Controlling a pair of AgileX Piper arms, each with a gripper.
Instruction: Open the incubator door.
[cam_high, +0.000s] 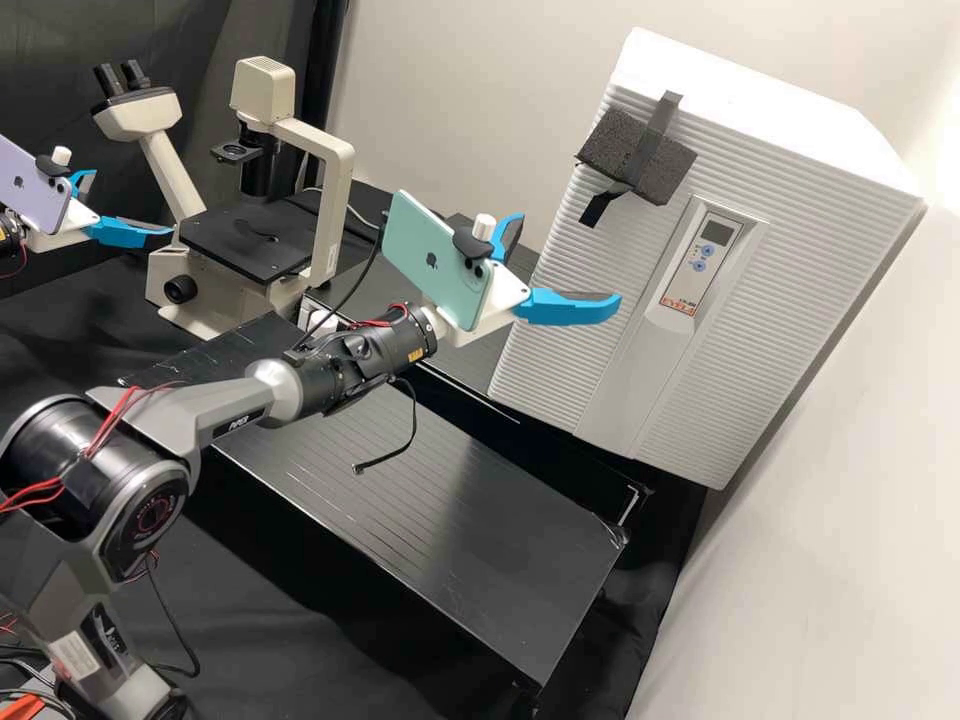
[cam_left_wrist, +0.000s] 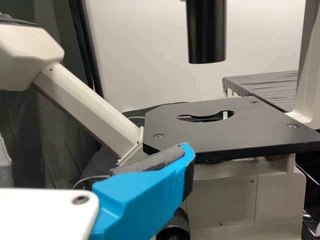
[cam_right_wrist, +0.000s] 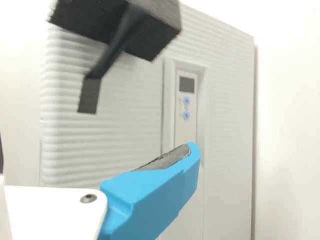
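Observation:
The white ribbed incubator (cam_high: 800, 200) stands at the right; its door front carries a black foam block (cam_high: 640, 155) with a black strap (cam_high: 662, 118). My right gripper (cam_high: 569, 259) is open just in front of the door, below the foam block, its fingers apart and holding nothing. In the right wrist view the gripper (cam_right_wrist: 95, 155) has one blue finger before the incubator (cam_right_wrist: 110, 135), and the foam block (cam_right_wrist: 120, 25) hangs above with a loose strap end (cam_right_wrist: 90, 95). My left gripper (cam_high: 133, 202) stands open and empty beside the microscope; the left wrist view shows the gripper (cam_left_wrist: 95, 165) by the stage.
A cream microscope (cam_high: 325, 215) with a black stage (cam_high: 245, 240) stands at the back left. The black bench (cam_high: 440, 500) runs below the right arm, with a cable dangling over it. A pale wall (cam_high: 850, 560) rises beside the incubator.

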